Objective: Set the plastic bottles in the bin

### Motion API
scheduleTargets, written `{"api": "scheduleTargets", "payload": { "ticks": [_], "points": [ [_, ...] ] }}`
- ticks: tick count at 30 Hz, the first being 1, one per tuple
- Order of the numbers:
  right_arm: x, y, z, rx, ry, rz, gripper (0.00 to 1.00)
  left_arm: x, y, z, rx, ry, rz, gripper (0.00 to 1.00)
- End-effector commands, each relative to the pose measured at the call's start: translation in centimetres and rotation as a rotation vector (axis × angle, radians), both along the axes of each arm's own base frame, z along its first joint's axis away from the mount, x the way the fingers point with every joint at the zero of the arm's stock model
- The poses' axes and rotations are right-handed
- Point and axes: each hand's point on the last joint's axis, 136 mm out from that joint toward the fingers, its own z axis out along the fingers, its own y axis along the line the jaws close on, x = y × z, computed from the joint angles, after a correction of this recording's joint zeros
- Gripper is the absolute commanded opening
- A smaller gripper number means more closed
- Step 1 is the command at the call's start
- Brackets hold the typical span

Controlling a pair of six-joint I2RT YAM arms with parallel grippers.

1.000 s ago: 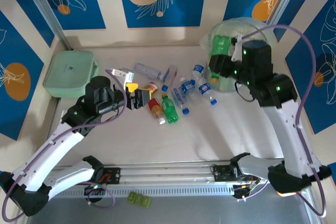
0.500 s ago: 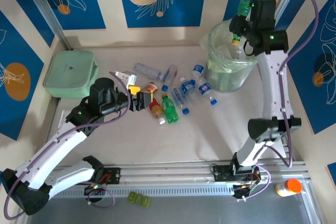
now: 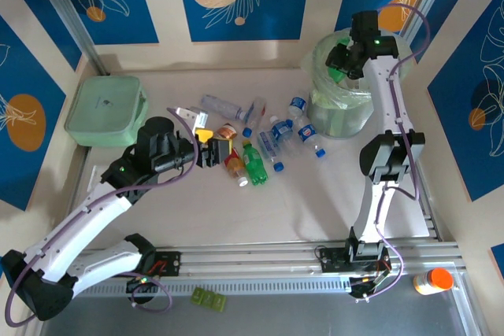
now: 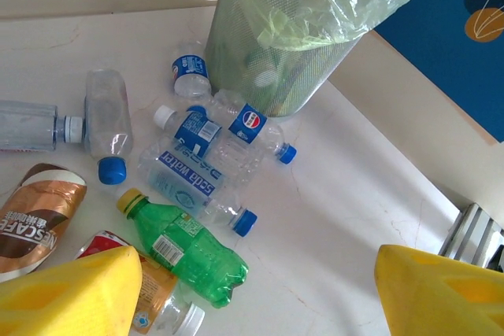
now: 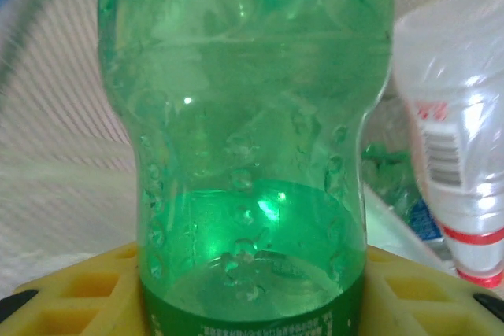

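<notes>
Left of the bin [image 3: 334,118], the left gripper [image 3: 213,147] hangs open and empty over several scattered plastic bottles [image 4: 189,179] awaiting collection. Above the bin, the right gripper [image 3: 340,64] clasps a green bottle [image 5: 252,155], not yet dropped; others seemingly lie inside.

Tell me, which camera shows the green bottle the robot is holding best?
The right wrist view: the green bottle looms large, clamped between the yellow fingers of the right end effector. The top external view shows it as a small green patch above the bin.
</notes>
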Motion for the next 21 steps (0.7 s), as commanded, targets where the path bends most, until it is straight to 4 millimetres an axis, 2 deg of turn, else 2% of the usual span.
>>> {"api": "scheduleTargets", "payload": {
  "ticks": [1, 8, 13, 16, 21],
  "points": [
    [-0.3, 1.1, -0.9, 0.079, 0.023, 0.022, 0.47, -0.1, -0.1, -0.2, 0.016, -0.017, -0.004, 0.78],
    [0.2, 0.3, -5.0, 0.122, 0.137, 0.053, 0.49, -0.4, -0.4, 0.0, 0.012, -0.026, -0.024, 0.78],
    [0.3, 0.6, -7.0, 0.132, 0.203, 0.094, 0.55, -0.2, -0.3, -0.1, 0.023, -0.029, -0.014, 0.78],
    [0.3, 0.9, -6.9, 0.132, 0.202, 0.106, 0.61, -0.1, -0.2, -0.2, 0.029, -0.030, -0.009, 0.78],
    [0.3, 0.8, -5.1, 0.100, 0.162, 0.107, 0.74, 0.1, 0.0, -0.3, 0.041, -0.032, 0.002, 0.79]
  ]
}}
